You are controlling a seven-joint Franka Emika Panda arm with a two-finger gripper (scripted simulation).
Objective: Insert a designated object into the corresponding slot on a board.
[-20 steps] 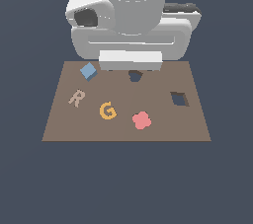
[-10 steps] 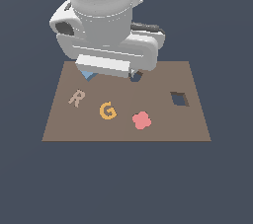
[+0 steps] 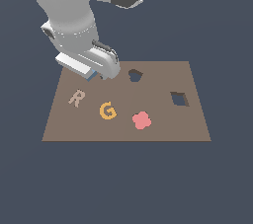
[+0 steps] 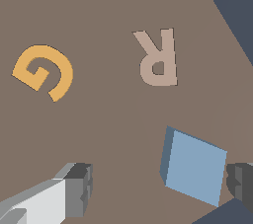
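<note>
The gripper (image 4: 158,183) hangs low over the far corner of the board (image 3: 192,119) on the exterior view's left, its grey fingers (image 4: 79,188) spread wide with the block (image 4: 193,168) lying between them, nearer one fingertip but not clearly touching it. The block is a smooth, matte light-blue cube resting flat on the plain brown board beside the tan R (image 4: 158,57), with the orange G (image 4: 44,71) further along. The slot (image 3: 179,98), a dark straight-edged diamond, sits well apart toward the exterior view's right, past the rounded hole (image 3: 135,75) and the pink flower piece (image 3: 141,120).
</note>
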